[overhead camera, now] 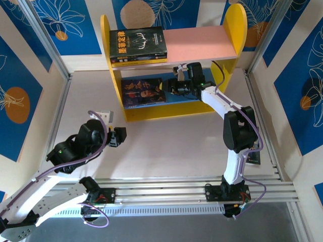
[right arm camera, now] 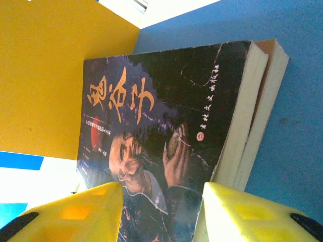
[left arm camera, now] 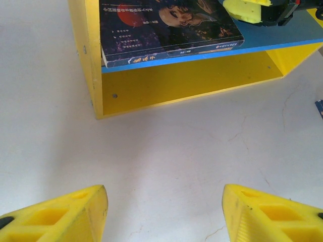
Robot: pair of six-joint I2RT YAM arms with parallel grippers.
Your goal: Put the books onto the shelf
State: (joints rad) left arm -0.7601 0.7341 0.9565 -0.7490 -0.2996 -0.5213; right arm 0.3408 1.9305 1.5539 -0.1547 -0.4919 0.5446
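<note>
left arm [overhead camera: 65,151] is nearest, folded low at the near left of the bench [overhead camera: 166,151], and it points toward the shelf [overhead camera: 235,25]. right arm [overhead camera: 234,131] stands up from its base, bends at the elbow and reaches far forward into the shelf.

the shelf stands at the back of the bench. it has yellow sides, a pink board [overhead camera: 202,43] up top and a blue board [right arm camera: 292,101] under it. the top pile [overhead camera: 137,44] of books lies flat on the left of the pink board, with a black one on top. the low pile [overhead camera: 142,92], two books, lies flat on the left of the blue board.

right hand [overhead camera: 172,85] is over the right part of the low pile, its fingers apart above the dark cover. it grips nothing. i cannot tell if it touches the cover. left hand [left arm camera: 164,191] hangs over bare bench, well apart from the shelf, fingers wide apart and holding nothing.
</note>
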